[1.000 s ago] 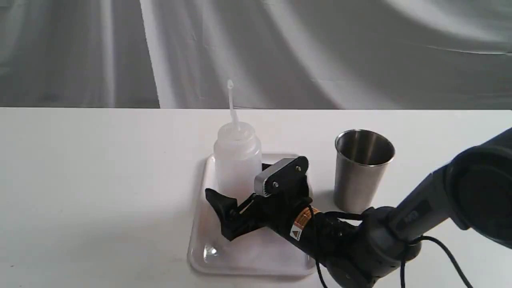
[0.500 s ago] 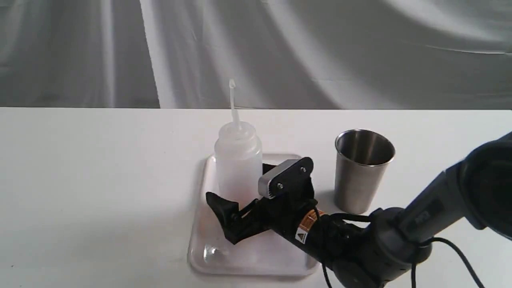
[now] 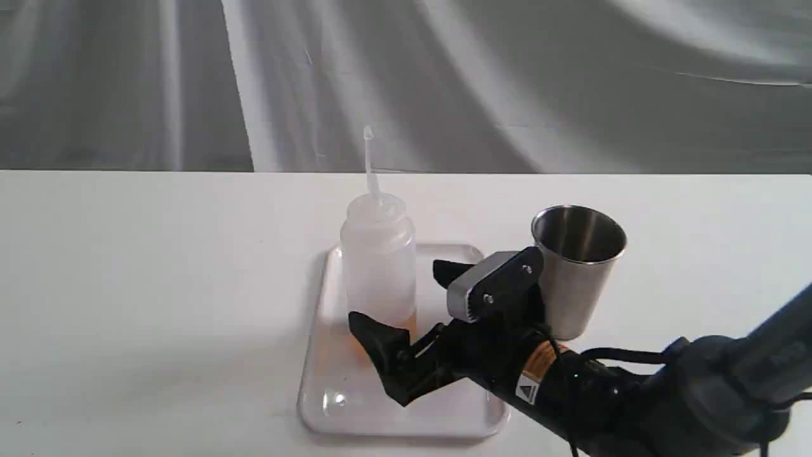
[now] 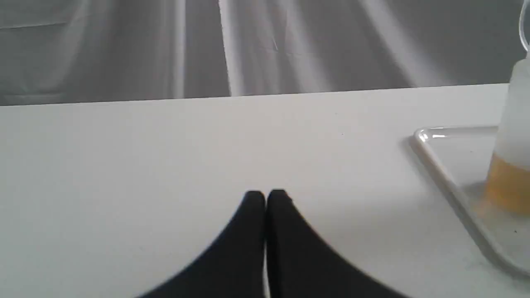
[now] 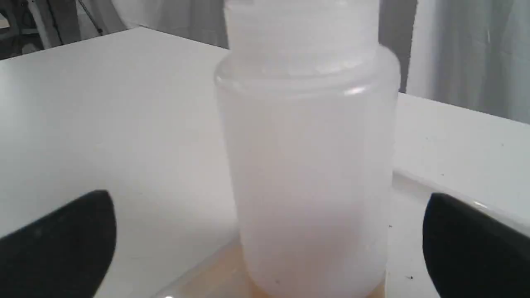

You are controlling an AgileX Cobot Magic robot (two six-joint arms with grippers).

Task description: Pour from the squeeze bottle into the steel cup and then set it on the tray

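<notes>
White table (image 3: pixel 127 285): right gripper (image 3: pixel 399 295), jaws spread, has backed off the squeeze bottle (image 3: pixel 379 266) on the tray (image 3: pixel 315 406); left gripper (image 4: pixel 265 198) closed

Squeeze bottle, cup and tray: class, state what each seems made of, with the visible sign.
Squeeze bottle: probably plastic, matte and translucent; orange liquid shows through near its base. Steel cup: metal, brushed finish with soft reflections. Tray: likely glossy white plastic; bright glints on its rim.
</notes>
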